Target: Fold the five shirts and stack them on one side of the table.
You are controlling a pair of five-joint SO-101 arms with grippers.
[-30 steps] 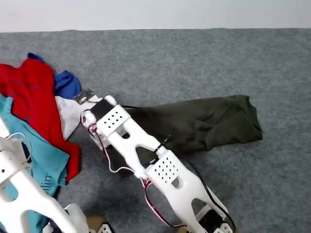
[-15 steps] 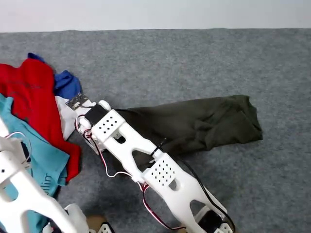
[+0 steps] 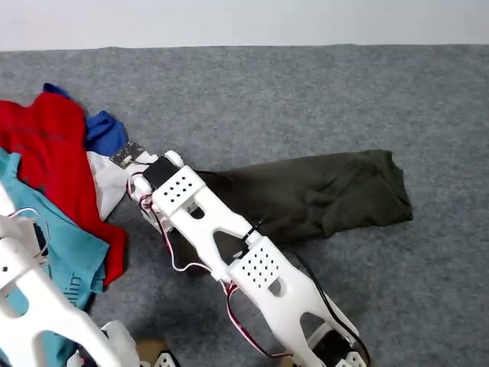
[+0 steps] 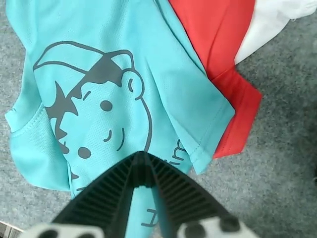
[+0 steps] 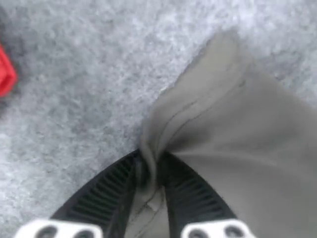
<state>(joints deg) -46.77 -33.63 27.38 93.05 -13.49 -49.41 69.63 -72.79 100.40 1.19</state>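
We are finding open passage over the bare grey table (image 3: 306, 92) along its far side and right, while the olive shirt (image 3: 328, 191), right arm (image 3: 260, 267) and left-hand shirt pile (image 3: 53, 145) are obstructing the rest.

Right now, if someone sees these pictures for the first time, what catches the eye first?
First the white arm across the middle of the table, its right gripper shut on an edge of the dark green shirt, crumpled right of centre. Next the bright heap at the table's left edge: a red shirt and a turquoise shirt with a cartoon face, the left gripper above it.
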